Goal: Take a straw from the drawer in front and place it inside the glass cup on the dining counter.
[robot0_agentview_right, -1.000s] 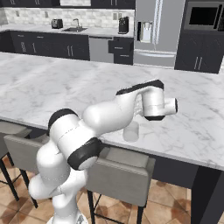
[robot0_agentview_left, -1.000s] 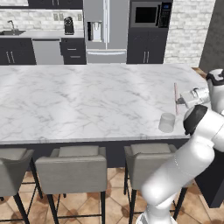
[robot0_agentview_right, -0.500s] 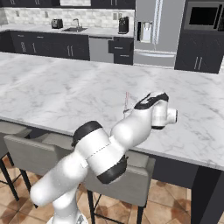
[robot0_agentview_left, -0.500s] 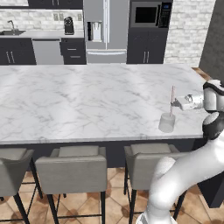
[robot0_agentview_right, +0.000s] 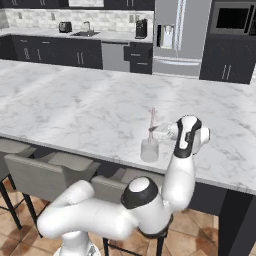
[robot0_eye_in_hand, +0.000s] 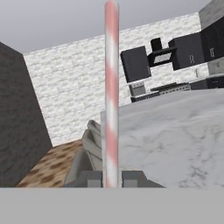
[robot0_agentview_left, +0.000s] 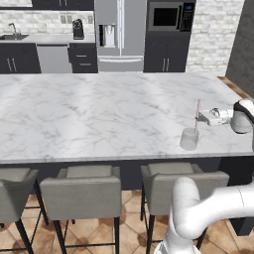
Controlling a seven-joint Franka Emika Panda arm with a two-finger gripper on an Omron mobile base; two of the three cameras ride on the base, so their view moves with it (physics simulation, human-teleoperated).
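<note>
Light was even and flat across both base views, with no visible lamp or hard glare. The dining counter [robot0_agentview_left: 99, 114] had a dark base panel under its near edge. Renders were slightly soft, free of edge distortion. In the hand view the straw [robot0_eye_in_hand: 111, 92] looked soft-edged and coarse, being so close.

Counting now: one straw [robot0_agentview_left: 198, 113], one glass cup [robot0_agentview_left: 189, 139], both showing at the bench [robot0_agentview_left: 99, 114]; three stools [robot0_agentview_left: 82, 191] standing along its near edge; one fridge [robot0_agentview_left: 119, 34] standing behind.
</note>
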